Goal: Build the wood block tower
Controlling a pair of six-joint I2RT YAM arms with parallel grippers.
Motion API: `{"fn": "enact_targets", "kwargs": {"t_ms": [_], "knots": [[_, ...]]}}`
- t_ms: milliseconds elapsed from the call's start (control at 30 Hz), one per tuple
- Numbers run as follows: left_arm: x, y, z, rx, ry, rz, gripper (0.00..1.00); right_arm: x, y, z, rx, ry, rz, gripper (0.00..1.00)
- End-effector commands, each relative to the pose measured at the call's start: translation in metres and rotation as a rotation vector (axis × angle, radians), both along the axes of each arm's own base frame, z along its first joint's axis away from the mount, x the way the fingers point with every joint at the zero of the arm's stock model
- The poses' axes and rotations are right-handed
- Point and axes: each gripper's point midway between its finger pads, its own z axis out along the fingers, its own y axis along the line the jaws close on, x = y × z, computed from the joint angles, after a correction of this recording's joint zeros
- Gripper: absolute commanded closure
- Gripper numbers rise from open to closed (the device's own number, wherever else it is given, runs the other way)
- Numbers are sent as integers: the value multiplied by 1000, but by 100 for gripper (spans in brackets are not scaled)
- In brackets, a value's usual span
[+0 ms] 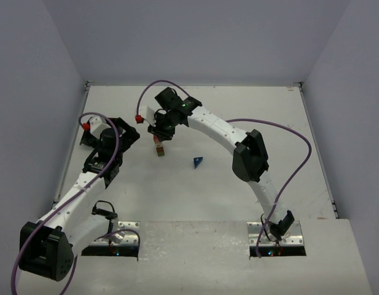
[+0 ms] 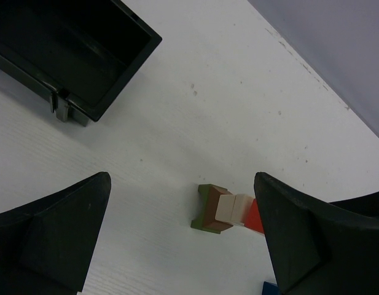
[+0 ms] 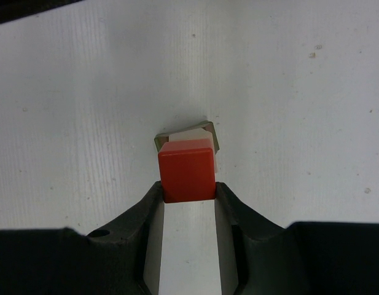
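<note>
The wood block tower (image 1: pixel 160 150) stands mid-table: an olive-green oblong (image 2: pixel 207 209) at the bottom, tan cubes (image 2: pixel 235 209) on it, and a red cube (image 3: pixel 186 169) on top. My right gripper (image 3: pixel 188 192) is shut on the red cube from above, one finger against each side. A tan cube (image 3: pixel 192 132) and the olive edge (image 3: pixel 158 142) peek out beneath it. The blue wedge (image 1: pixel 198 161) lies alone on the table to the right of the tower. My left gripper (image 2: pixel 182 179) hangs open and empty to the left of the tower, which shows between its fingers.
A black square tray (image 2: pixel 72 55) sits on the table beyond my left gripper, away from the tower. The right arm (image 1: pixel 226 132) arches over the table's middle. White walls close in the back and both sides.
</note>
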Motion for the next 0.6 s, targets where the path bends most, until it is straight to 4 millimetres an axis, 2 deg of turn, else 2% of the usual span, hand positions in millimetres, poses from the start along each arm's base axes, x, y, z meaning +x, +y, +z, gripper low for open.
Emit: {"fn": "enact_targets", "kwargs": {"t_ms": [0,233,567], "knots": [[8,1,20,-14,-67,7,0,9,12,27,61,-65,4,90],[8,0,19,-14,-62,-1,0,11,12,23,50,-72,2,87],[9,-2,19,-13,-63,-13,0,12,16,27,77,-81,8,85]]}}
